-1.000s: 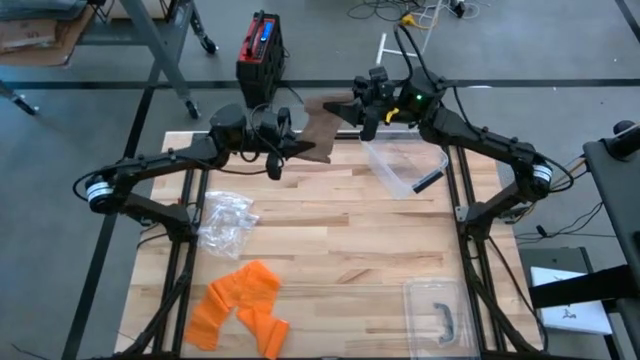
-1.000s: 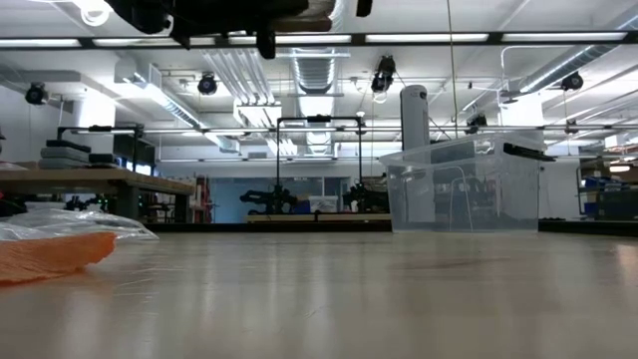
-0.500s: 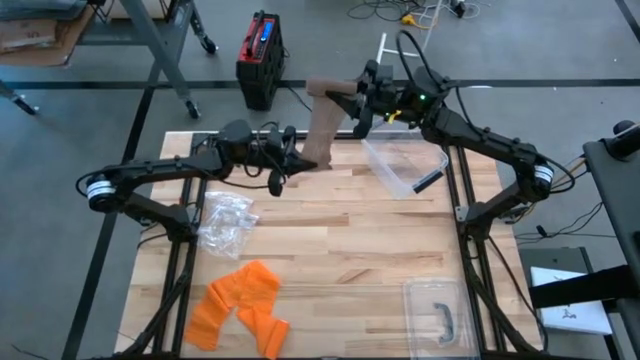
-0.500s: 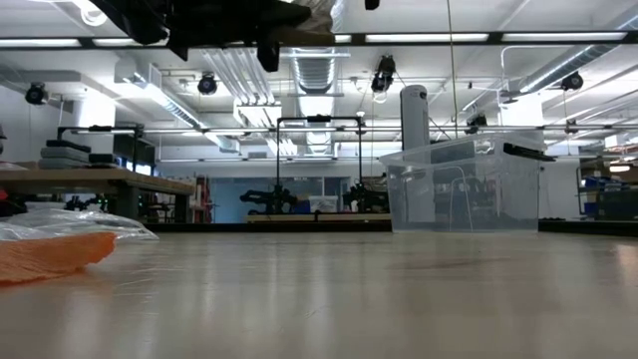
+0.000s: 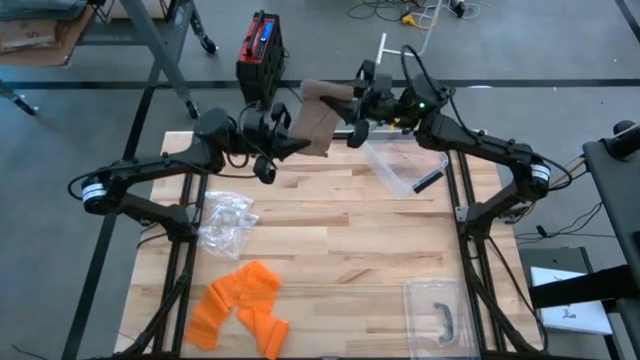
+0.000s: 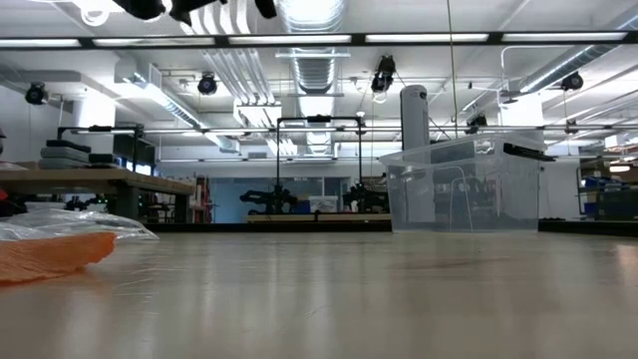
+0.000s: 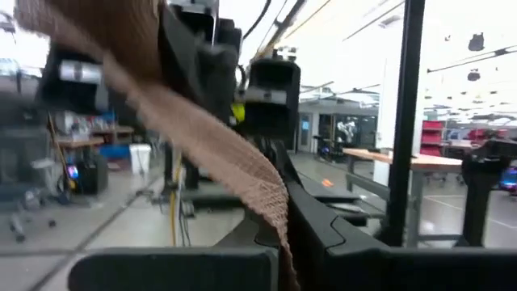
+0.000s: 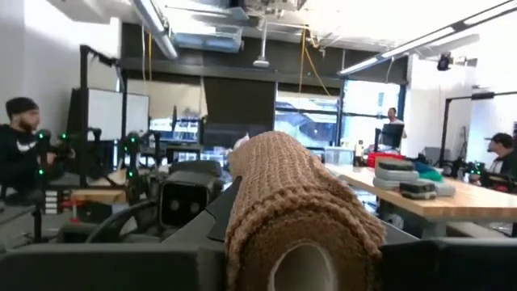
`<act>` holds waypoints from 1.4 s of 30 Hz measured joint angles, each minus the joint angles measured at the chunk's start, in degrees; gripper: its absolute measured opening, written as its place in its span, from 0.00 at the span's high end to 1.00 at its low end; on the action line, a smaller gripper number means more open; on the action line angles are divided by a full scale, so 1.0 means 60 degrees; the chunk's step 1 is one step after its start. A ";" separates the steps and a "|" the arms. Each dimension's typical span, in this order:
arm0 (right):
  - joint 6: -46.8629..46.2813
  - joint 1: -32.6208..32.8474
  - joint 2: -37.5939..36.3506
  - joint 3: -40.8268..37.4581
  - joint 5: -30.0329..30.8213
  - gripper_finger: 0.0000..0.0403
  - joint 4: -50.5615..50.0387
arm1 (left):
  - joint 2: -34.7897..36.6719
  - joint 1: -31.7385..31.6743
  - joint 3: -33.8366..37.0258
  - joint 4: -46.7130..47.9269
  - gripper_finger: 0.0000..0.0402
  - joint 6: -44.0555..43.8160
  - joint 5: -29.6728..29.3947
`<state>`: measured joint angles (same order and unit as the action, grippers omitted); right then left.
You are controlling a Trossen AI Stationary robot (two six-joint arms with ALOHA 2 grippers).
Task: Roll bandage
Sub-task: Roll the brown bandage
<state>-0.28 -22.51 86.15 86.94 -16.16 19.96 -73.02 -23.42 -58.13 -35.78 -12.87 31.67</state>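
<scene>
A tan bandage is stretched in the air above the table's far edge, between my two grippers. Its wound part is a roll with a hollow core, and my right gripper is shut on it. A flat strip runs slanting from the roll to my left gripper, which is shut on the strip's free end. Both grippers are high up. In the low view only dark parts of an arm show at the top. My left gripper pinches the strip's free end between its two fingers. The fingers point roughly level toward the table's right. The strip rises slanting from them to the roll, drawn fairly straight and clear of the table. My right gripper holds the roll between its two fingers, one on each side. The roll's open core end faces the wrist camera, so the roll lies along the fingers. It is lifted clear of the table.
A clear plastic bin stands at the far right below the right arm. On the left lies a crumpled plastic bag. Orange bandages lie near the front left, and a clear lid at the front right.
My right gripper has rolled about its own axis and turned the roll. The strip, spread broad a second ago and then hanging long, is now shorter between the grippers. My left gripper has risen and gone toward the far edge, still shut on the free end.
</scene>
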 joint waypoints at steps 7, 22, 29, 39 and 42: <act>0.0927 0.0169 0.0000 0.0000 -0.0042 0.78 -0.0249 | -0.0149 -0.0098 -0.0816 0.0590 1.00 0.0060 0.0538; 0.2479 0.0191 0.0000 0.0002 -0.0672 0.79 -0.0279 | 0.0554 -0.0601 -0.0823 0.3175 0.61 0.0598 0.0089; 0.3096 0.0209 -0.0018 0.0000 -0.1150 0.78 -0.0273 | 0.0788 -0.1590 -0.1295 0.3416 0.42 0.0324 0.0311; 0.4129 0.0209 -0.0018 0.0000 -0.1137 0.79 -0.0371 | -0.0268 -0.1807 -0.2756 0.3479 0.33 0.0971 0.1660; 0.4311 0.0209 -0.0024 0.0002 -0.1140 0.78 -0.0493 | -0.0703 -0.1798 -0.3245 0.3744 0.34 0.0818 0.1926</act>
<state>25.58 -21.26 86.01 86.95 -23.00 17.00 -77.24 -34.21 -77.60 -13.32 -7.96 43.22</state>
